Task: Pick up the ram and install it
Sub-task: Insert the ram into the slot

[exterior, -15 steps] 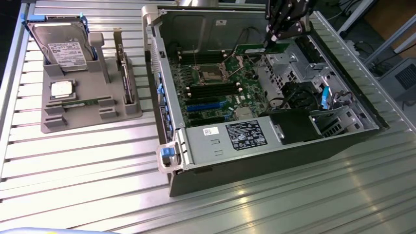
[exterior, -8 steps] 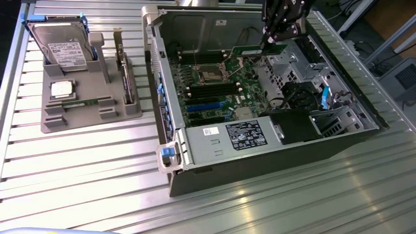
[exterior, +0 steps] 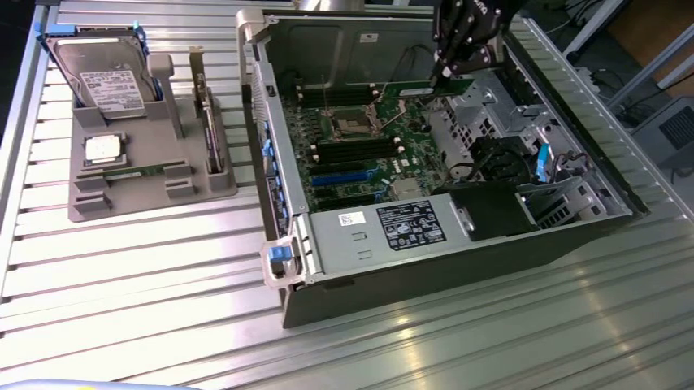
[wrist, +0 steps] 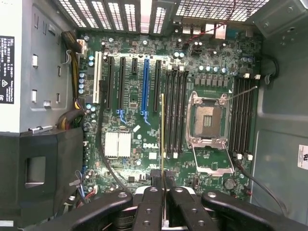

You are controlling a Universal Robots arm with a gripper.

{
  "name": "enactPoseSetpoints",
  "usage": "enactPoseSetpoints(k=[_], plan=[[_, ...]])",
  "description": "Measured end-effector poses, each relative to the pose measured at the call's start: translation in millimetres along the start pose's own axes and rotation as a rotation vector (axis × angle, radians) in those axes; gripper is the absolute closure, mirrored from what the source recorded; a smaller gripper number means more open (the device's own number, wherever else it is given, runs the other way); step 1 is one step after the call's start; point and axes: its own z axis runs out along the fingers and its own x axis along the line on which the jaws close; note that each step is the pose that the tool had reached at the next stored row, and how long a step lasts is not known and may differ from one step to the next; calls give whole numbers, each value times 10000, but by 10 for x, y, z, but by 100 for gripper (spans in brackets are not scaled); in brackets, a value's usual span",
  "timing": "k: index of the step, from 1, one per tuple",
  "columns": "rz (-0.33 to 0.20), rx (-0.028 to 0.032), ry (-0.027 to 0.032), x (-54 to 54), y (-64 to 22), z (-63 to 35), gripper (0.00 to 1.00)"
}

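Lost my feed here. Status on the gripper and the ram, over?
Gripper shut on the ram. Held edge-on above the motherboard, by the memory slots. Its thin edge seen between the fingers.

Lab workbench, slatted aluminium table [exterior: 141, 268]; opened computer case [exterior: 325, 49], parts holder [exterior: 97, 203]

I read the bench [exterior: 162, 268] as ribbed bare metal, brushed, with soft glare. Computer case [exterior: 325, 41]: dull grey sheet metal. Tray [exterior: 130, 199]: matt grey plastic. Hard drive [exterior: 103, 73]: shiny metal lid, paper label. Tool [wrist: 163, 192]: matt black. Ram [wrist: 162, 130]: thin green circuit board.
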Motion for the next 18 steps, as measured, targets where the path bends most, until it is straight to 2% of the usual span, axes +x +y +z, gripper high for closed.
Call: enactPoseSetpoints(k=[18], plan=[[0,0,0,7,14,148,88]])
